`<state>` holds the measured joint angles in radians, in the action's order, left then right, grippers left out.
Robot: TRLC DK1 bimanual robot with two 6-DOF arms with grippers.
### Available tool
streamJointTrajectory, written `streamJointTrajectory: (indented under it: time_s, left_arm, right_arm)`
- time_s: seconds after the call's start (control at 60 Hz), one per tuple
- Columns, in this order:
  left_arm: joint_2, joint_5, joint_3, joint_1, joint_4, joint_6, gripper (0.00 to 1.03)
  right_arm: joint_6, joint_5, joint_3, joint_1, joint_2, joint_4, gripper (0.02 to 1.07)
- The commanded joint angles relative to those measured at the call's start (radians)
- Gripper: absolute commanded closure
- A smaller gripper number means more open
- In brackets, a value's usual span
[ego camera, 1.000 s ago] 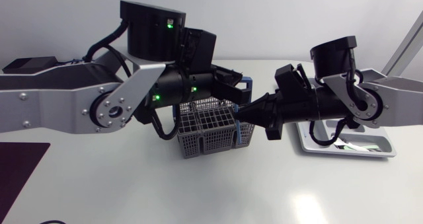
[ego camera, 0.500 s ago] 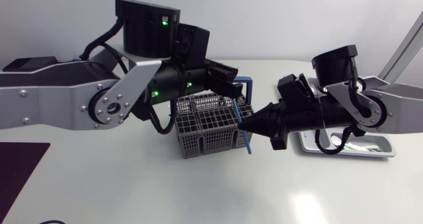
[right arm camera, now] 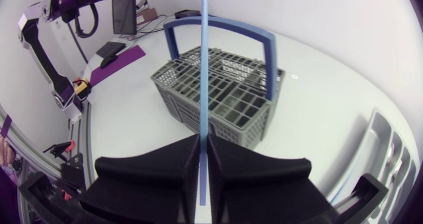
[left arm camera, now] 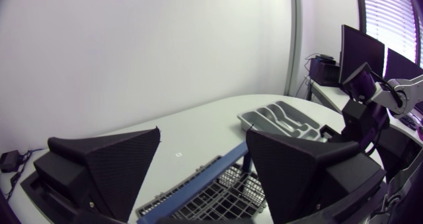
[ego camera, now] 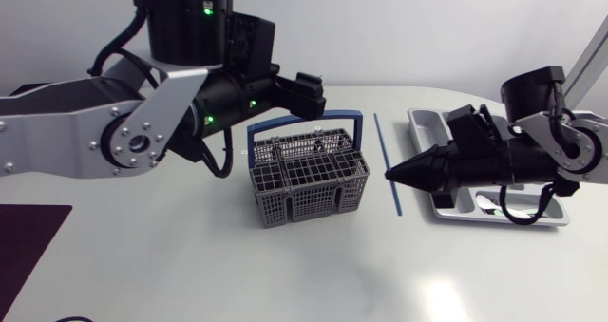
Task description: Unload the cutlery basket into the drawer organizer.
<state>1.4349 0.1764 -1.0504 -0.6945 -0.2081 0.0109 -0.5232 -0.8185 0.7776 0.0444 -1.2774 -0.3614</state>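
A thin, straight blue utensil is pinched between the closed wedge fingers of the right gripper. It is held between the grey wire-mesh cutlery basket and the moulded grey drawer organizer. The left gripper is spread open above the basket's blue handle.

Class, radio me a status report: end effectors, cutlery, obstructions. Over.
Right end effector shut on blue stick, outside basket. Left end effector open above basket. Nothing between stick and organizer.
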Motion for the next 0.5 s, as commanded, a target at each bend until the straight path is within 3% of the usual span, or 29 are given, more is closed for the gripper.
streamJointTrajectory:
  time_s: [0.0,0.133,0.217,0.483]
  left_arm:
    - [-0.031,0.048,-0.031,0.012,-0.011,0.050,0.05]
    - [-0.045,0.124,-0.014,0.024,-0.011,0.115,0.05]
    - [-0.045,0.187,0.004,0.041,-0.008,0.166,0.05]
    - [-0.030,0.276,0.041,0.050,0.038,0.236,0.05]
  right_arm:
    - [-0.060,-0.011,0.028,-0.087,-0.014,-0.031,1.00]
    - [-0.083,0.028,0.068,-0.207,-0.069,-0.027,1.00]
    - [-0.066,0.105,0.124,-0.276,-0.171,-0.004,1.00]
    - [0.052,0.277,0.227,-0.322,-0.410,0.093,1.00]
